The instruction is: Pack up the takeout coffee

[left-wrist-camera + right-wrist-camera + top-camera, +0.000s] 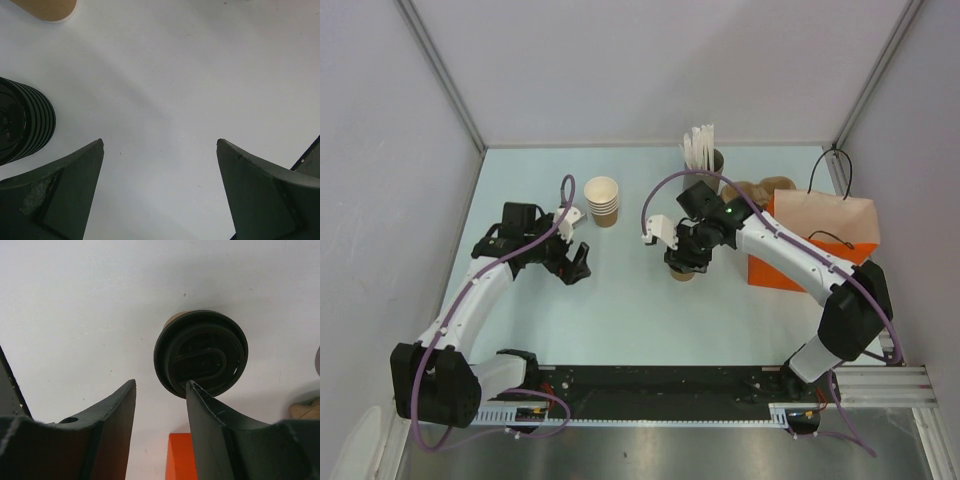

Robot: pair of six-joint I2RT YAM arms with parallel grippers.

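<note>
The coffee cup (682, 272) stands upright near the middle of the tabletop (620, 330), a little toward the right edge. Its black lid (200, 352) is on top and its long axis is vertical, so the right wrist view looks almost straight down onto the lid. I cannot tell which way the sip hole faces.

The right gripper (161, 383) hangs over the cup with its jaws partly apart and nothing between them. The cup sits to 1 side of the gap, and the tip of 1 finger (210, 430) overlaps the lid's rim; whether it touches is not clear. This looks like a gripper placed above the lid, not one holding the cup, and the jaws would likely need to straddle the cup before lifting it.

The orange bag (767, 272) lies near the right edge, close to the cup, which should keep the carry short.

The left gripper (572, 265) is spread wide and empty over the left half of the tabletop, probably kept out of the right arm's way. A stack of lids (20, 120) stands just beside it, and a stack of cups (603, 200) stands nearer the far edge.
</note>
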